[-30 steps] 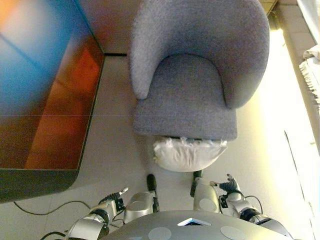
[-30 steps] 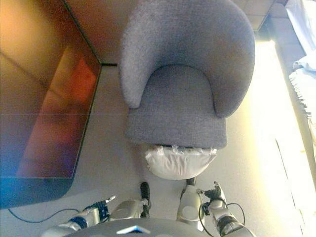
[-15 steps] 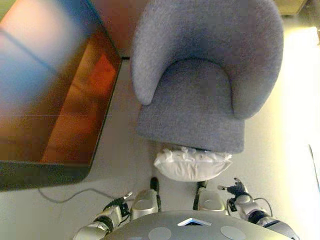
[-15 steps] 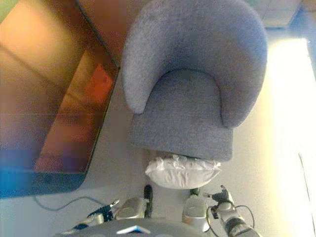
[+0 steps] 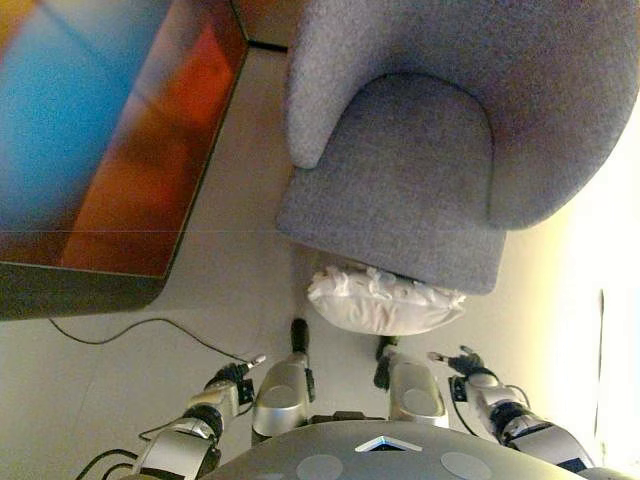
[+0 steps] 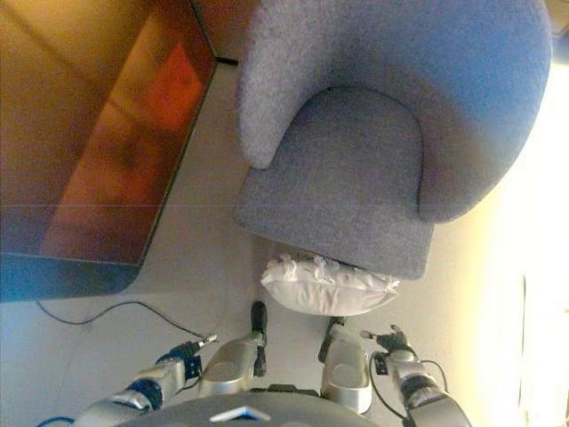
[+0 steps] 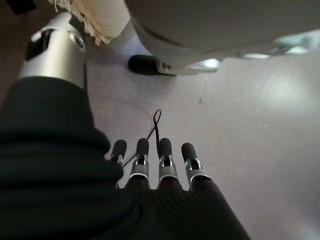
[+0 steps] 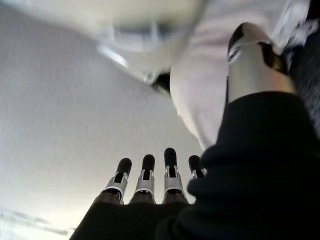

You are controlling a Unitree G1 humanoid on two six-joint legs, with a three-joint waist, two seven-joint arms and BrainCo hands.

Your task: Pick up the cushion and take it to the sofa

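Cushion, white, crumpled fabric (image 5: 384, 303): on pale floor (image 5: 230, 300), tucked against front edge of grey upholstered armchair (image 5: 420, 170), partly under its seat. Nearest: left hand (image 5: 232, 377) and right hand (image 5: 465, 364), low, apart from cushion, fingers (image 7: 161, 160) straight, spread, holding nothing. Beyond at left: dark glossy tabletop (image 5: 90, 150).

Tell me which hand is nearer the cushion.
The right hand: it hangs just below the white cushion's right corner, fingers straight. The left hand hangs farther off, left of it.
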